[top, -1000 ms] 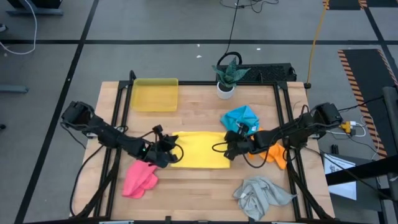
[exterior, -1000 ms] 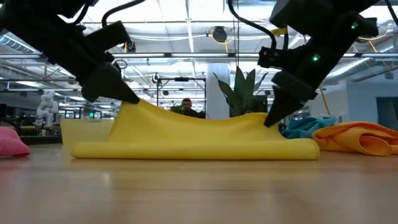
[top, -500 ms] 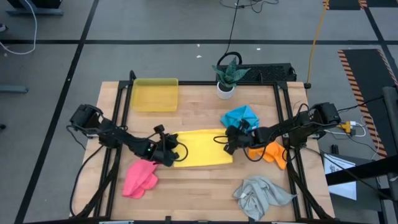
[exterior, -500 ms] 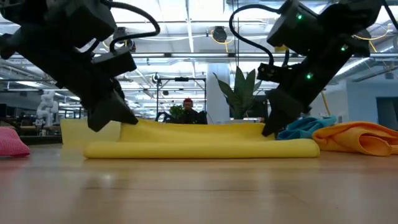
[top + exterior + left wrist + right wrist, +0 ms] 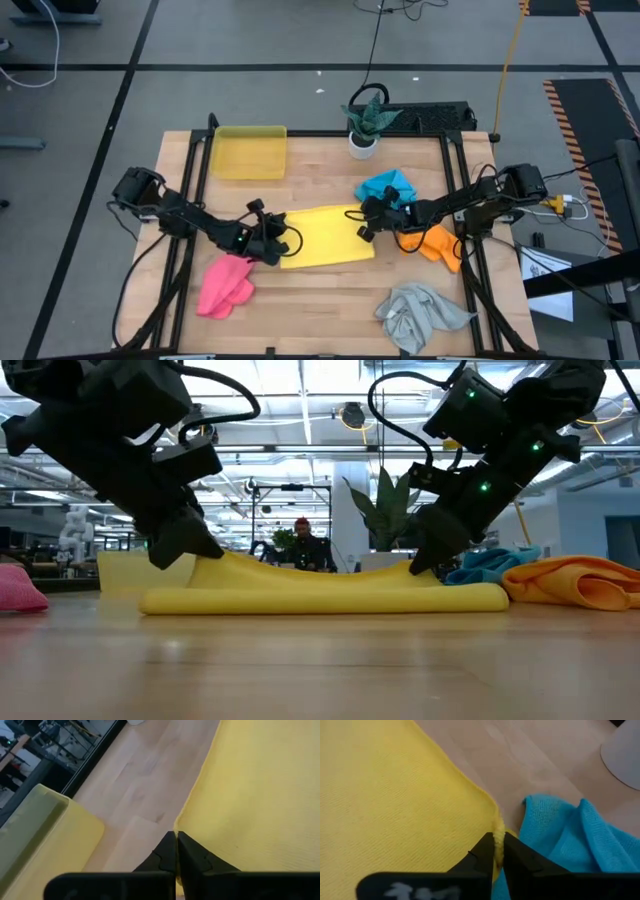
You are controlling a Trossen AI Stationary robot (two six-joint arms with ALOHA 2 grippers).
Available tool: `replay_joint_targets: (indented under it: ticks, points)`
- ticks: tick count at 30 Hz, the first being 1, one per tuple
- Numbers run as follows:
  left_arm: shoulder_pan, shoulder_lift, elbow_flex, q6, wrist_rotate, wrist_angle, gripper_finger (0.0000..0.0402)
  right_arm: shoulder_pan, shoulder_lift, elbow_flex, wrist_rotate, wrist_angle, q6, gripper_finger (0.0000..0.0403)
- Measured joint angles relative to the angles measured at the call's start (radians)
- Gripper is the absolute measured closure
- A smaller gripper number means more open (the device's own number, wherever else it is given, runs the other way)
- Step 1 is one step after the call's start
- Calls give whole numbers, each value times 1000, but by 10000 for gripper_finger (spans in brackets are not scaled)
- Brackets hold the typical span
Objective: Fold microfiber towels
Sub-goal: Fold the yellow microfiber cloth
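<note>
Grippers low, angled inward — left gripper [image 5: 268, 243], right gripper [image 5: 366, 219] — each clamps yellow towel [image 5: 322, 236].

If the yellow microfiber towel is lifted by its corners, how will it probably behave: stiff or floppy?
Probably floppy: the yellow microfiber towel sags in a curve between the left end effector and the right end effector, both shut on its edge. It likely weighs little, since thin pinches hold it. It may drag rather than slide on the wooden table.

the wooden desk [image 5: 320, 285] held a yellow towel [image 5: 322, 238] centrally, pink [image 5: 224, 286], blue [image 5: 386, 186], orange [image 5: 438, 244] and grey [image 5: 420, 312] towels, a far-left tray [image 5: 248, 152], a far potted plant [image 5: 364, 124].
</note>
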Motion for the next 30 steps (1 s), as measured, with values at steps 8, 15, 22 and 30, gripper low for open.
replay_joint_targets:
  ticks: [8, 15, 22, 30]
  points:
    - [16, 0, 0, -41, 1, -6, 376, -3, 20, 0, 5, 12, -7, 370]
    - [28, -1, 0, -63, 82, -28, 355, -30, 82, 0, 0, 120, -36, 305]
    - [72, -4, 0, -141, 84, -152, 284, -35, 59, -1, 82, 97, -74, 257]
    - [87, -81, 1, -250, 40, -257, 271, -10, -45, -1, 122, 71, -74, 280]
